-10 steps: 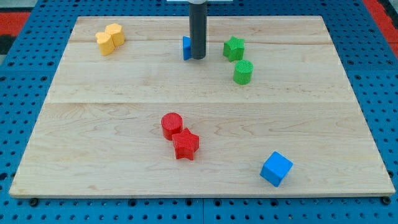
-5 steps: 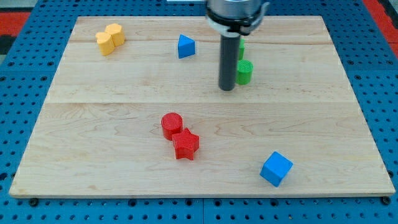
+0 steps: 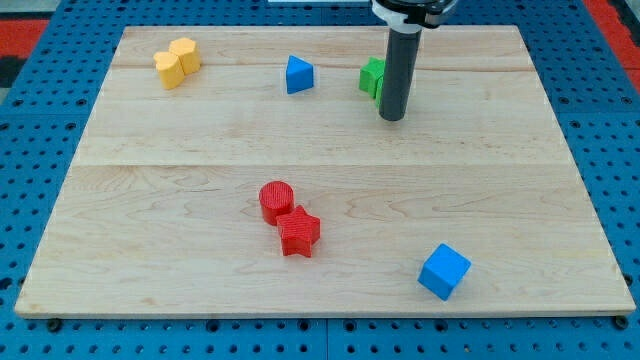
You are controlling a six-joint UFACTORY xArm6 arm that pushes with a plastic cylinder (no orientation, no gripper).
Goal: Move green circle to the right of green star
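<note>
My tip (image 3: 392, 118) stands just beside the green star (image 3: 371, 76); green circle hidden.

A single camera looked down at a slant from beyond the view's bottom edge of the wooden desk (image 3: 150, 200), facing toward the view's top. It stood far enough back to take in nearly the whole board, with blue pegboard (image 3: 30, 150) showing round every side.

Robotics laboratory bench: a wooden counter (image 3: 200, 140) rests on blue perforated pegboard (image 3: 40, 110), carrying small coloured test blocks beneath a dark rod (image 3: 396, 70).
</note>
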